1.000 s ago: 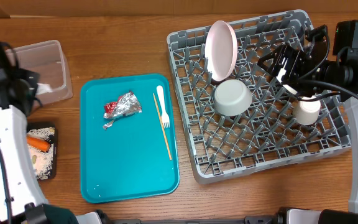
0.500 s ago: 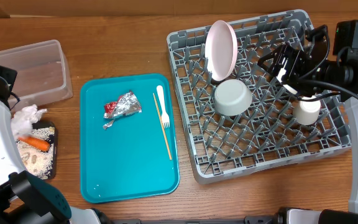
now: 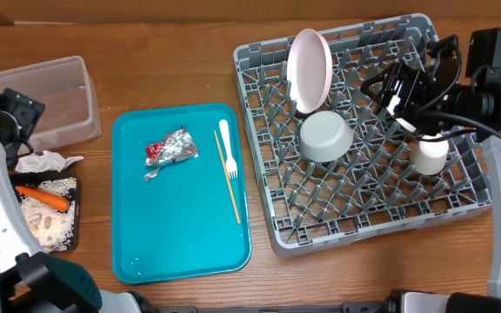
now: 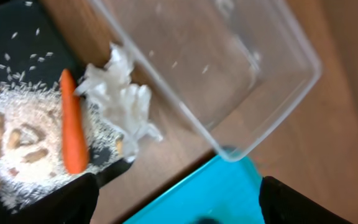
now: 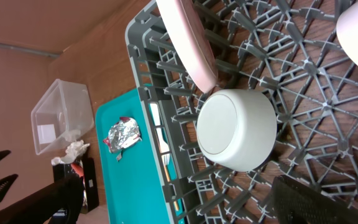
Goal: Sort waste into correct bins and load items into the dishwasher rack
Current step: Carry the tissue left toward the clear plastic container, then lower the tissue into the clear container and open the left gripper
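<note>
My left gripper [image 3: 17, 122] [image 4: 179, 211] hangs open and empty over the clear tub's [image 3: 46, 91] [image 4: 210, 68] near corner. The crumpled white napkin [image 3: 49, 162] [image 4: 120, 93] lies loose on the table, touching the black tray [image 3: 72, 228] [image 4: 17, 68]. That tray holds rice-like scraps and the orange carrot [image 3: 42, 197] [image 4: 73, 124]. The foil wrapper [image 3: 170, 148] [image 5: 123, 134], white fork [image 3: 227, 148] and wooden stick [image 3: 230, 187] lie on the teal tray. In the dishwasher rack [image 3: 364, 196] [image 5: 303, 74] stand the pink plate [image 3: 309, 65] [image 5: 188, 43], an upturned bowl [image 3: 324, 136] [image 5: 236, 129] and a white cup [image 3: 429, 155]. My right gripper [image 3: 404, 80] [image 5: 188, 205] hovers open above the rack.
The flat teal tray [image 3: 181, 226] [image 4: 229, 193] [image 5: 129, 174] lies between the bins on the left and the rack on the right. The wooden table [image 3: 172, 52] shows at the back. The right arm's forearm shows at the right edge.
My left gripper has opened and let go of the napkin, which now lies between the tub and the black tray. The left arm has moved only slightly. The right arm has not moved.
</note>
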`<state>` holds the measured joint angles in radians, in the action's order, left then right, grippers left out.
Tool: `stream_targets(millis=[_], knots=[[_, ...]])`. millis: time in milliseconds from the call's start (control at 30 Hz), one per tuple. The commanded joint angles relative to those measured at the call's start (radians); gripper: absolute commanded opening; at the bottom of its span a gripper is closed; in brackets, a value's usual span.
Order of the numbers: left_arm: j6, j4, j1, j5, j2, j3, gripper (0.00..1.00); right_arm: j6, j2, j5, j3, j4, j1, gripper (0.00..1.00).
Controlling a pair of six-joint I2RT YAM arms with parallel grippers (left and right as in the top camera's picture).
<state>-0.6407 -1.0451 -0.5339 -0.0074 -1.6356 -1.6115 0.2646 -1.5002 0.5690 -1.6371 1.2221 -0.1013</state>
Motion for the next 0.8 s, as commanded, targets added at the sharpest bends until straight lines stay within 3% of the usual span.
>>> stream_targets(millis=[0,267,600,767], knots=[[0.103,-0.006,0.006,-0.020,-0.050,0.059,0.85,-0.007,0.003,-0.004,-0.005,-0.005,0.002,1.00],[0.124,-0.014,0.009,-0.023,-0.173,0.124,0.84,-0.007,0.003,-0.004,-0.005,-0.005,0.002,1.00],[0.121,0.010,0.009,-0.191,-0.209,0.124,0.82,-0.007,0.003,-0.004,-0.005,-0.005,0.002,1.00],[0.126,0.042,0.010,-0.197,-0.245,0.125,0.82,-0.007,0.003,-0.004,-0.005,-0.005,0.002,1.00]])
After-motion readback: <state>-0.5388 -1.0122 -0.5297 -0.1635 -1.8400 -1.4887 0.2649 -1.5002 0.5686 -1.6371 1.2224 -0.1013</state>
